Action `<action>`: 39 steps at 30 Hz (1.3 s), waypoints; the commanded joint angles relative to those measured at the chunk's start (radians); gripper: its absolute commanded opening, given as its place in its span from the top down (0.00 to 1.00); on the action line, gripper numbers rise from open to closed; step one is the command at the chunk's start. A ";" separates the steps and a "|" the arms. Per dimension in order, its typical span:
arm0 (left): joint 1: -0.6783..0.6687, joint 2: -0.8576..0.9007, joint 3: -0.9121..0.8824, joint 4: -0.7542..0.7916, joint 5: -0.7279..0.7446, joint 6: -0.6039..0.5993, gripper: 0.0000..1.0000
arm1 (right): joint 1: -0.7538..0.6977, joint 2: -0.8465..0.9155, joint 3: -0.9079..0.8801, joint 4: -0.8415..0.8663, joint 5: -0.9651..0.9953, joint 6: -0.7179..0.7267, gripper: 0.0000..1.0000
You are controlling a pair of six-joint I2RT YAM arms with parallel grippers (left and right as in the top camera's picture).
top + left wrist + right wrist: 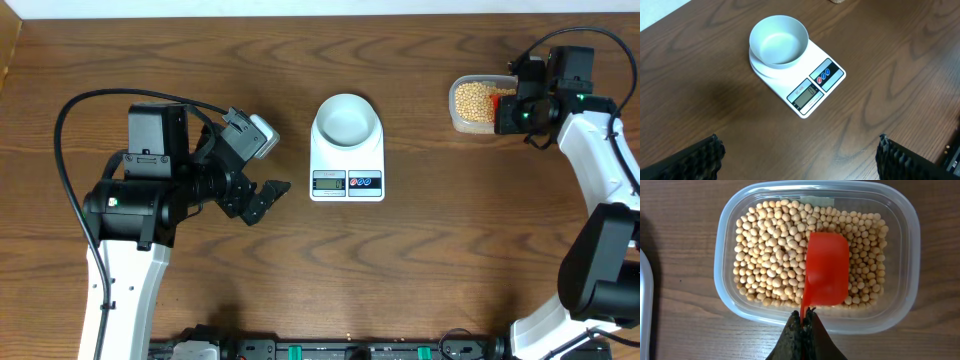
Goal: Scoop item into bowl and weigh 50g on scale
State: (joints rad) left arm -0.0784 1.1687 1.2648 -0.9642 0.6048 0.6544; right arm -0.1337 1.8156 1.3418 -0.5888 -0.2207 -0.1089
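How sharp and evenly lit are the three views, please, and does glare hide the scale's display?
Overhead: even light, no glare, scale display too small to read. Left wrist: bowl and display sharp, fingers blurred in the corners. Right wrist: beans and red scoop crisp, right gripper dark, soft.

A white, flat, rectangular digital kitchen scale (347, 178) sits on a dark wooden surface (420, 270), with a small round pale bowl (347, 118) on its platform. To the right of the scale, a clear plastic tub (470, 128) holds tan-yellow beans (472, 100). The right arm (590, 130) reaches over it, holding a red plastic scoop (503, 103). To the left of the scale, the left fingers (277, 188) are spread and empty.
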 commanded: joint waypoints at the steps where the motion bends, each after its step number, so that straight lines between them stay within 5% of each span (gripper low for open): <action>1: 0.006 -0.005 0.029 0.000 0.024 -0.005 0.01 | 0.003 0.054 0.017 -0.002 -0.030 0.020 0.99; 27: 0.006 -0.005 0.029 0.000 0.024 -0.005 0.01 | -0.109 0.062 0.020 -0.006 -0.378 0.206 0.99; 39: 0.006 -0.005 0.029 0.000 0.024 -0.005 0.01 | -0.125 0.094 0.019 -0.006 -0.331 0.206 0.99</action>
State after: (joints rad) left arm -0.0784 1.1687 1.2648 -0.9638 0.6048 0.6544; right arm -0.2577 1.8805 1.3548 -0.5850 -0.5247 0.0818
